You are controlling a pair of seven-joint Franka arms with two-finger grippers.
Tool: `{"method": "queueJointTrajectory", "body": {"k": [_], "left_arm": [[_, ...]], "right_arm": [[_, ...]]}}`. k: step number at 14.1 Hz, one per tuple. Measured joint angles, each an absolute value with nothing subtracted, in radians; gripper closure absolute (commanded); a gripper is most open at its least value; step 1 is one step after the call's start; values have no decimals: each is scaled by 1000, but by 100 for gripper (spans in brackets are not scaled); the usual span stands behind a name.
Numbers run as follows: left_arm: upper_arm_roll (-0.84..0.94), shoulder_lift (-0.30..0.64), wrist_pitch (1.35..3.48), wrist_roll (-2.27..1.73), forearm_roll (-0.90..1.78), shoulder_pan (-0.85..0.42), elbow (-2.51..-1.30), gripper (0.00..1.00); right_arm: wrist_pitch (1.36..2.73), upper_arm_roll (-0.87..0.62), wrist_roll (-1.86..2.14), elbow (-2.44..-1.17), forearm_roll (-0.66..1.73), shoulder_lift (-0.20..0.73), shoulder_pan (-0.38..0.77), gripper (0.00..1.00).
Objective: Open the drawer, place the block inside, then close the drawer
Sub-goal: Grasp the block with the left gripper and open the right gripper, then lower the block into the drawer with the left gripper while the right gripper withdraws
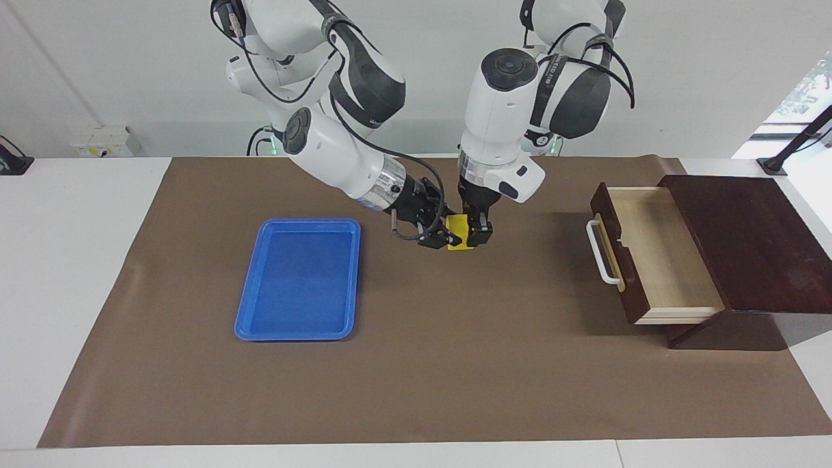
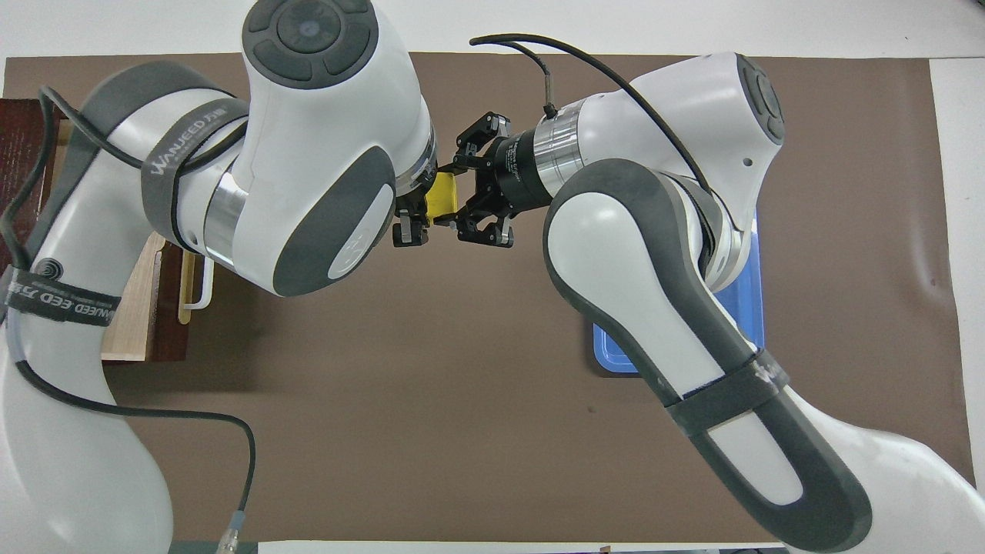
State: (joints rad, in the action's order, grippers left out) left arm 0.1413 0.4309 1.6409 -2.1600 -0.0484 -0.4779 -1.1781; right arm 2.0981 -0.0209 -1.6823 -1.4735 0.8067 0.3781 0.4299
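The yellow block hangs high above the brown mat, between the blue tray and the drawer. My right gripper reaches in sideways from the tray's end and is shut on the block. My left gripper points down from above and is shut on the same block. The drawer is pulled open at the left arm's end of the table. Its pale interior is bare and its white handle faces the middle. In the overhead view my left arm hides most of the drawer.
A flat blue tray lies on the mat toward the right arm's end, with nothing in it. The dark wooden box that holds the drawer stands at the mat's edge.
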Motion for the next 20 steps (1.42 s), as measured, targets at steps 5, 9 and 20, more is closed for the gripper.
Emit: {"method": "queueJointTrajectory", "body": {"k": [5,9,20], "left_arm": [[142,431,1641,-2160,-51,-478,-1176,100],[143,431,1640,-2164,-52,-479,-1175,100],[126,429,1616,-1922,-100,-379,-1203,100]], "right_arm": [[2099,-21,-1682,-1472,807,378,430,1],[2102,-21,-1711,-1466,807,378,430,0],[1802,5,-1544,-1346,674,368,135,0]]}}
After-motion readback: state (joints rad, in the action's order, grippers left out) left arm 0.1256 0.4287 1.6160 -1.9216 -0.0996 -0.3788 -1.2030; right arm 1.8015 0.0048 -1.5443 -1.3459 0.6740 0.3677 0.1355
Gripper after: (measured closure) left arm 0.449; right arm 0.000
